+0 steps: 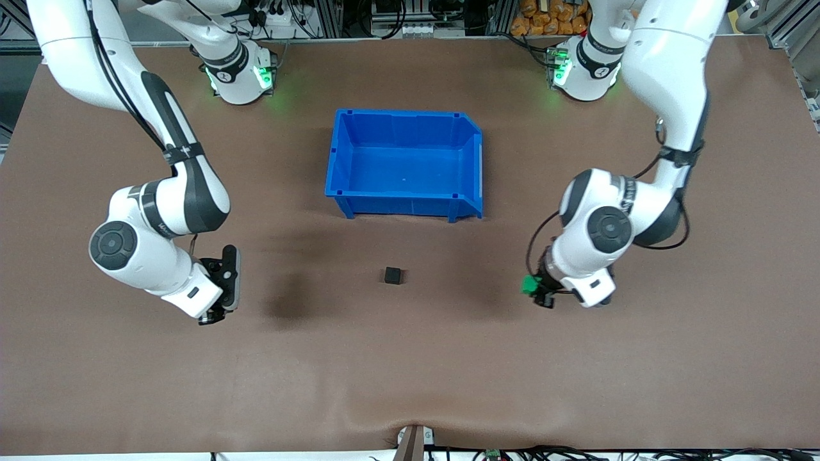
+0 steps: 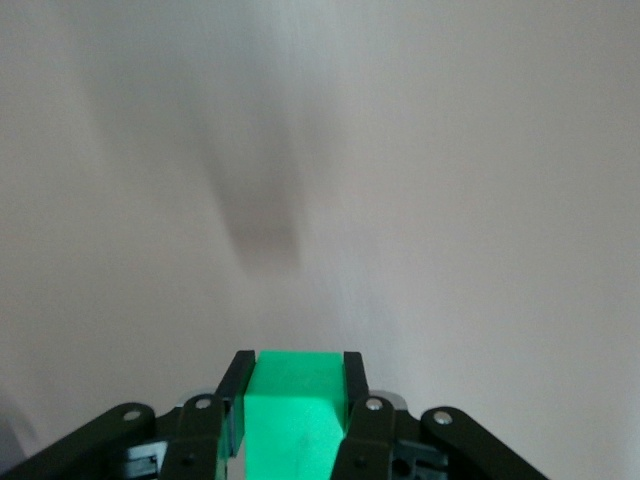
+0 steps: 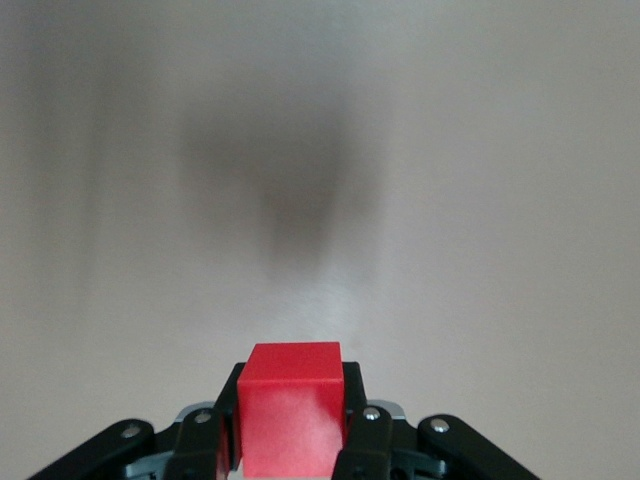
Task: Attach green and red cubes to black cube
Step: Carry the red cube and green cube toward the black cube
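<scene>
Brown mat covered the table [image 1: 410, 371]. The red cube [image 3: 292, 415] was hidden in the front view, blocked by the right gripper [image 1: 221, 301]; only the right wrist view showed it, clamped between the fingers [image 3: 228, 420] with its lower part cut off by the frame edge. The green cube [image 1: 529, 284] showed in front as a small corner poking out of the left gripper [image 1: 537, 289], and in the left wrist view it sat pinched tight between both fingers [image 2: 236, 395], again cropped at the frame edge. Both grippers hung over bare mat, the right one toward the right arm's end, the left one toward the left arm's end. The mat under each wrist camera was a soft blur, probably just shadow.

Count: one red cube, one green cube, one black cube [image 1: 393, 275], one blue bin [image 1: 403, 161], two arms.

The black cube sat alone on the mat, nearer the front camera than the bin, roughly between the two grippers and well apart from each.

No readable writing or labels anywhere.
</scene>
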`<state>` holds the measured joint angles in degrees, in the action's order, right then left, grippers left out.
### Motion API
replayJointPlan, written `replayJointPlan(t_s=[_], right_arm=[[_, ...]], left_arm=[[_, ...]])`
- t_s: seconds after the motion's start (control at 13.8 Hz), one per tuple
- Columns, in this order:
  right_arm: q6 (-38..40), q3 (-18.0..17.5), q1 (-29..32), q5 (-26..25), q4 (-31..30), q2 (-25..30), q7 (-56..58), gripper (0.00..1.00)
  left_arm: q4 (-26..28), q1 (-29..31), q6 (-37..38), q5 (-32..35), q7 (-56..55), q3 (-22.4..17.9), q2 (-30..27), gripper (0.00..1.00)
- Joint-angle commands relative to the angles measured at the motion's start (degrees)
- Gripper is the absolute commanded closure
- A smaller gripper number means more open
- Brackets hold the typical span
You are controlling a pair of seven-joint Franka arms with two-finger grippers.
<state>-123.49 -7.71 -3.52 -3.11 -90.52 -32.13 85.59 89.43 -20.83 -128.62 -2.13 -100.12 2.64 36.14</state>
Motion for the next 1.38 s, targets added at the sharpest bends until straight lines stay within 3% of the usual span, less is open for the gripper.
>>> replayJointPlan(t_s=[0.0, 0.51, 0.72, 1.16, 1.3], right_arm=[[5.44, 0.06, -2.01, 3.18, 3.16, -1.09, -5.49, 1.00], [-0.43, 0.06, -9.21, 7.67, 3.16, -6.01, -23.97, 1.00], [-6.65, 0.15, -12.47, 9.18, 2.90, -8.12, -30.11, 1.00], [-10.28, 0.15, -16.94, 9.09, 3.16, -11.81, -32.50, 1.00], [-12.29, 0.15, -18.53, 9.53, 3.16, -12.95, -38.63, 1.00]], left_arm=[[-9.70, -4.21, 3.64, -2.44, -3.76, -0.62, 6.13, 1.00], [-20.17, -10.81, 3.73, -2.52, -13.08, -0.97, 13.78, 1.00], [-21.92, -12.91, 3.20, -2.52, -15.18, -1.06, 16.06, 1.00], [-23.96, -16.70, -1.89, -2.52, -20.64, -2.11, 20.55, 1.00], [-24.04, -18.53, -2.69, -2.52, -20.99, -3.69, 21.69, 1.00]])
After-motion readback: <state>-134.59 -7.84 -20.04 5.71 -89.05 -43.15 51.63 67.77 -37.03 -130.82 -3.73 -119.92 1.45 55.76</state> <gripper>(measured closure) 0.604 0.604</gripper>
